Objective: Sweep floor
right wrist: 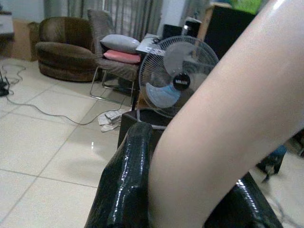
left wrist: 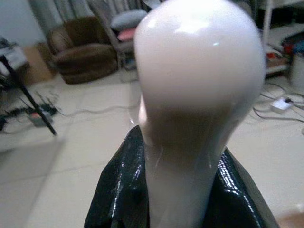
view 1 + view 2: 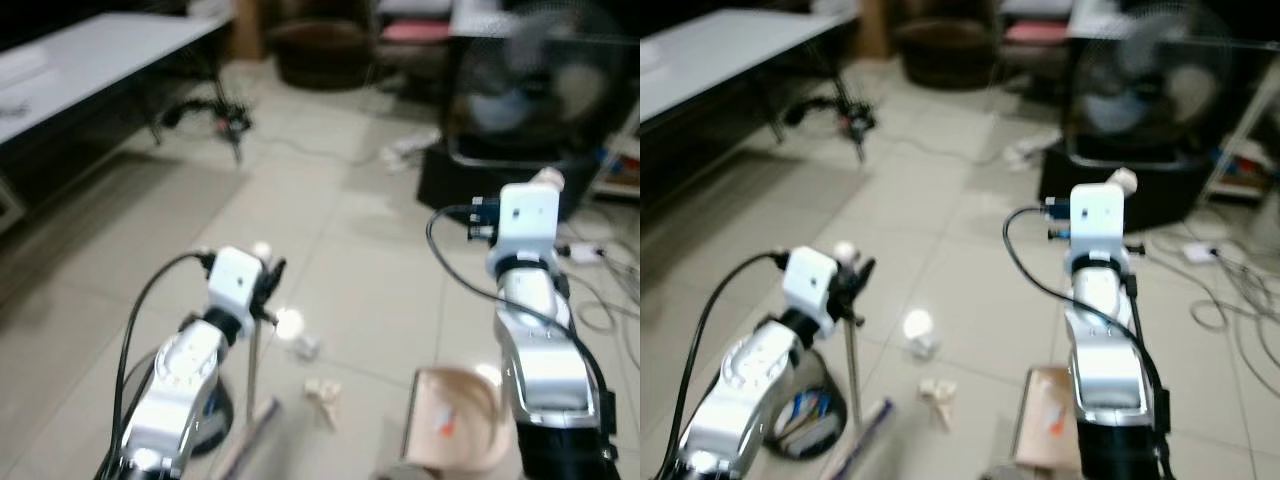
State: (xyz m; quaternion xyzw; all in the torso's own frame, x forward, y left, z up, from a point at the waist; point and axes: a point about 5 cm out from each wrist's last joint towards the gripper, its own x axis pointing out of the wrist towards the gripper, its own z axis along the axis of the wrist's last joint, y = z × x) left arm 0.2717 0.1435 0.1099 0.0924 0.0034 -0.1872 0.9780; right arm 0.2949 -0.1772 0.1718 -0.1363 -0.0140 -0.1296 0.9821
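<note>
On the pale tile floor (image 3: 330,250) in front of the robot lie two bits of trash: one crumpled white ball (image 3: 290,325) and one small tan scrap (image 3: 322,390), near each other. They sit between the two arms.

The left gripper (image 3: 268,272) is closed around the top of a broom (image 3: 252,360). One thin metal stick goes down from it to the brush end by the bottom of the head view. In the left wrist view the broom's round white knob (image 2: 199,90) sticks up between the black fingers (image 2: 118,190), which press on both sides of it.

The right gripper (image 3: 545,185) is closed around the pale handle (image 1: 228,123) of one dustpan (image 3: 455,415). The tan pan sits low by the right arm, with one little orange bit in it. It lies just right of the trash.

One round dark bin (image 3: 805,415) stands under the left arm. One big fan (image 1: 175,83) stands on a black box further off. One brown armchair (image 1: 64,47) is at the back, and one long white table (image 3: 90,60) is on the left. Some cables (image 3: 610,290) lie on the right.
</note>
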